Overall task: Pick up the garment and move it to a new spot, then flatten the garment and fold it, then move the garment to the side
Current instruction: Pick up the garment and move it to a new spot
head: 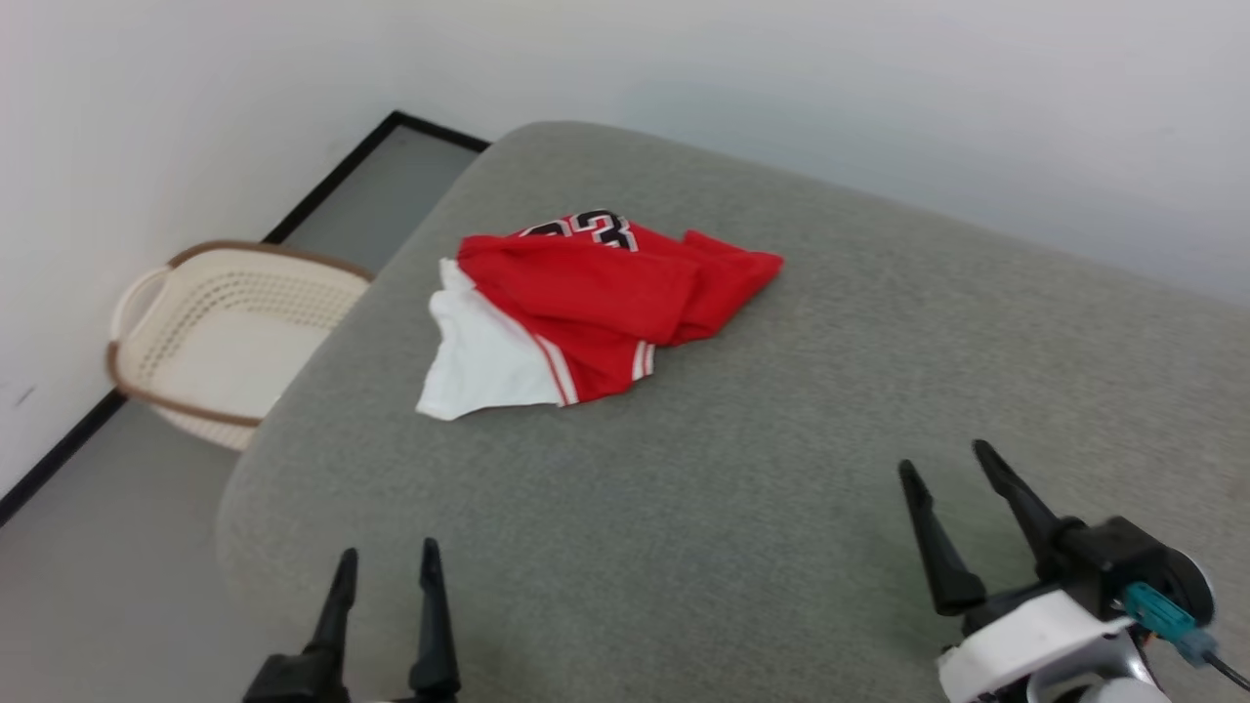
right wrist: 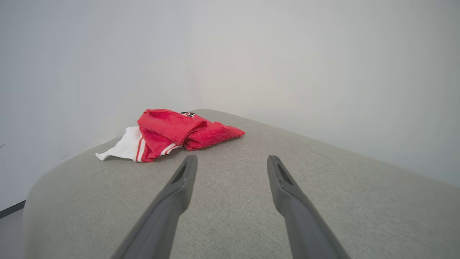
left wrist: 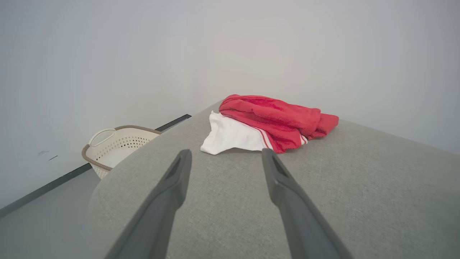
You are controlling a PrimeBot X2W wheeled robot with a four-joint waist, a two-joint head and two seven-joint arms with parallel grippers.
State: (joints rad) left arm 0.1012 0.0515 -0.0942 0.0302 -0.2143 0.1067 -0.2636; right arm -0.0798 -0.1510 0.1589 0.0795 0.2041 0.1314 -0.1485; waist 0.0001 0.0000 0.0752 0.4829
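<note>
Garment (head: pixel 586 303), red with a white sleeve, lies crumpled at the far left of the grey padded surface (head: pixel 781 439). Left gripper (head: pixel 389 549) and right gripper (head: pixel 943 457) hover well apart from it, both spread wide and empty. A cream basket (head: pixel 210 322) stands on the floor beside the surface.

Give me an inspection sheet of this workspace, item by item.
Surface: grey fabric cushion, bare apart from the garment.
Job's things: garment, red and white, crumpled in a heap at the far left.
Clutter: nothing seen.
Grippers: left gripper and right gripper, jaws open, empty, short of the garment.
Cables: dark cable with blue plug at the right wrist.
Surroundings: cream basket on the floor, left; white wall.
</note>
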